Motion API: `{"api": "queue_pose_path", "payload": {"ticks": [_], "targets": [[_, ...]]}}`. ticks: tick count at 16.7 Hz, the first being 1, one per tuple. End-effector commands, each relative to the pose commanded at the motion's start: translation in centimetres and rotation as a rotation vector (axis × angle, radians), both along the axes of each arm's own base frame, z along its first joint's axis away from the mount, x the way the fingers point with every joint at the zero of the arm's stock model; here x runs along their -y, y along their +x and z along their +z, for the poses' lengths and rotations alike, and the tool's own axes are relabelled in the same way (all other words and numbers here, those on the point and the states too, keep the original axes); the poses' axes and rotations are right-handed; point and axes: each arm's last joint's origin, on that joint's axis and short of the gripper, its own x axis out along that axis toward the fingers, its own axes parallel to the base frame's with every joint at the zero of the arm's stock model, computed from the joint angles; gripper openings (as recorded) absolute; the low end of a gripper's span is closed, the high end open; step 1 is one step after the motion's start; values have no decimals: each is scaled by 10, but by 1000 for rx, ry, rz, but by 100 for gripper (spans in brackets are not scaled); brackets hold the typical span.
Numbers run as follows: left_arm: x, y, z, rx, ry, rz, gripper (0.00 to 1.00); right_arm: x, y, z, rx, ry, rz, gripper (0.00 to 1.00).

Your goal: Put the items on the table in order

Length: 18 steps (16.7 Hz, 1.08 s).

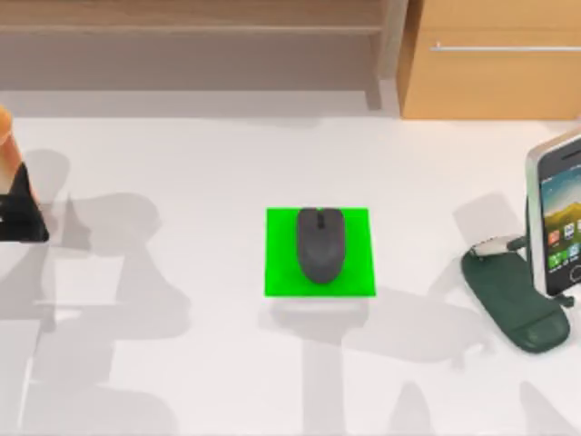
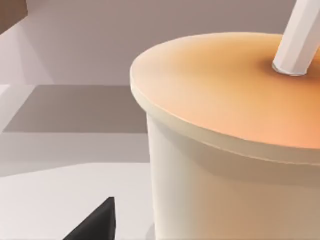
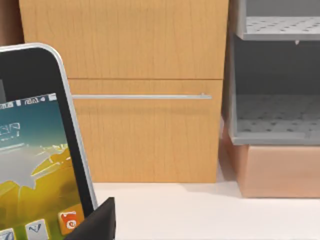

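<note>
Checking first: where does everything sit? (Ana)

On the table (image 1: 209,154), the mouse (image 1: 320,243) lies at the centre on the green pad (image 1: 277,272). The cup (image 1: 5,145) is out at the 9 o'clock edge with your left gripper (image 1: 20,216) against it. The smartphone (image 1: 556,218) stands upright at 3 o'clock, at the far end of the phone stand (image 1: 517,304). (Ben)

Do the grippers have hold of them? (Ana)

I cannot tell for either one. The left wrist view has the cup's lid very close, and the right wrist view has the right gripper (image 3: 97,222) beside the phone's screen, but neither shows how far it is open. (Ben)

So how should I handle the phone? (Ana)

I'd say seating it is already done. If it ever needs reseating, line its lower edge over the stand's slot, lower it slowly, and tilt it no further than the rest allows. Release only once it leans without sliding, then lift straight up so you don't nudge it (Ben)
</note>
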Motion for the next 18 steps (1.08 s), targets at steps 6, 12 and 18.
{"api": "queue_pose_path", "payload": {"ticks": [6,12,18], "targets": [[0,19,-2,0,0,0,100,0,0,0,0,0,0,100],[1,30,-3,0,0,0,100,0,0,0,0,0,0,100],[1,30,-3,0,0,0,55,0,0,0,0,0,0,100]]}}
